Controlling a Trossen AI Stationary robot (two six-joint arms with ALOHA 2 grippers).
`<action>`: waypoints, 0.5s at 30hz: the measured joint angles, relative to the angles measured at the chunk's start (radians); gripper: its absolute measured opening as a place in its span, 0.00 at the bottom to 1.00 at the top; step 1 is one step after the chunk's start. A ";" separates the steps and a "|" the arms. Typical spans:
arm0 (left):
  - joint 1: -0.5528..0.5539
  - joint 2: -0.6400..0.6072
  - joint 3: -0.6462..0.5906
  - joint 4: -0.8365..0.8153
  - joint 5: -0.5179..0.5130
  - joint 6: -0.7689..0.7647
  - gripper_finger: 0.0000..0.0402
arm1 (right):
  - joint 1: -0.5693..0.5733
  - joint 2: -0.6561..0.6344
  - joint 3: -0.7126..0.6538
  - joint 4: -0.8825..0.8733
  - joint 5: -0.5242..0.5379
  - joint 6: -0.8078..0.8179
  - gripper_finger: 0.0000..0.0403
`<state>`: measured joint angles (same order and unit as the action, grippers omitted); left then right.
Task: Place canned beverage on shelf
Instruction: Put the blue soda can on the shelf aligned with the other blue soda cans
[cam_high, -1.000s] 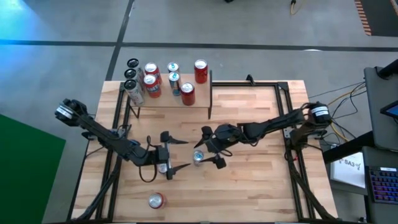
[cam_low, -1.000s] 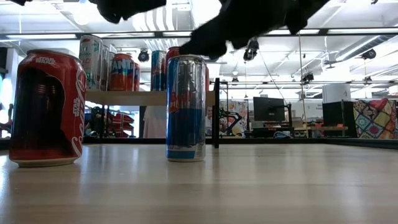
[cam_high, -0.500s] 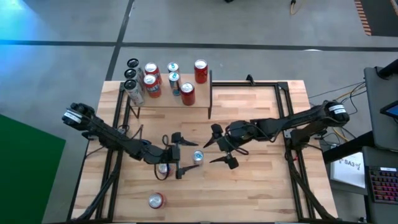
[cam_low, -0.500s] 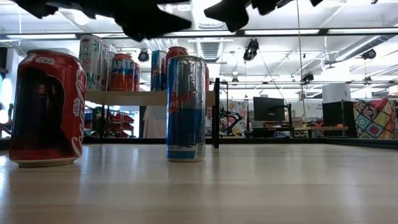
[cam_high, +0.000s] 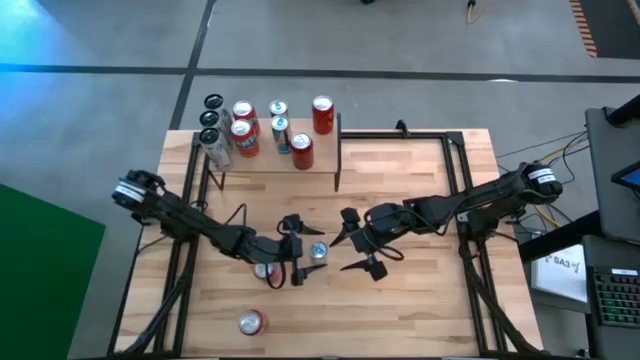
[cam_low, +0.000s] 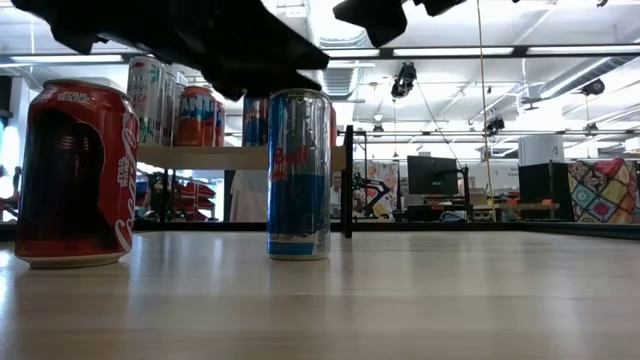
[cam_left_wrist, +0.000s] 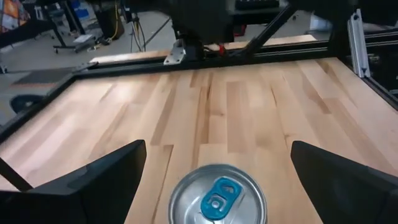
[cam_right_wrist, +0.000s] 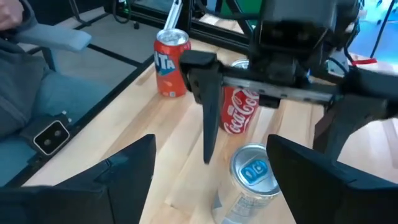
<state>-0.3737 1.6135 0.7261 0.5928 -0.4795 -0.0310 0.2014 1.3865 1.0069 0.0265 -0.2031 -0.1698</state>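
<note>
On the shelf (cam_high: 270, 160) stand nine cans (cam_high: 245, 140); a slim can (cam_high: 318, 251) remains on the table (cam_high: 420, 300).

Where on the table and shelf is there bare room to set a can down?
Free: the tabletop right of the shelf, and the near right corner. The shelf is bare only along its front right edge; cans fill its left and back. Crowded: mid-table, where the left gripper and right gripper, fingers open, flank the blue-tab can.

Twelve cans (cam_high: 318, 251), one shelf (cam_high: 268, 166), two arms (cam_high: 190, 221)
</note>
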 joint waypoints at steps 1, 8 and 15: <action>0.002 0.006 0.000 0.000 0.001 -0.010 0.96 | 0.001 0.000 0.000 0.000 0.003 -0.001 0.73; 0.023 0.025 -0.001 0.007 0.012 -0.028 0.96 | 0.002 0.003 0.000 -0.003 0.023 -0.005 0.73; 0.045 0.054 -0.011 0.009 0.048 -0.082 0.96 | 0.002 0.003 0.000 -0.005 0.023 -0.006 0.74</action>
<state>-0.3290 1.6676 0.7151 0.6014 -0.4316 -0.1130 0.2031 1.3895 1.0069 0.0212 -0.1799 -0.1757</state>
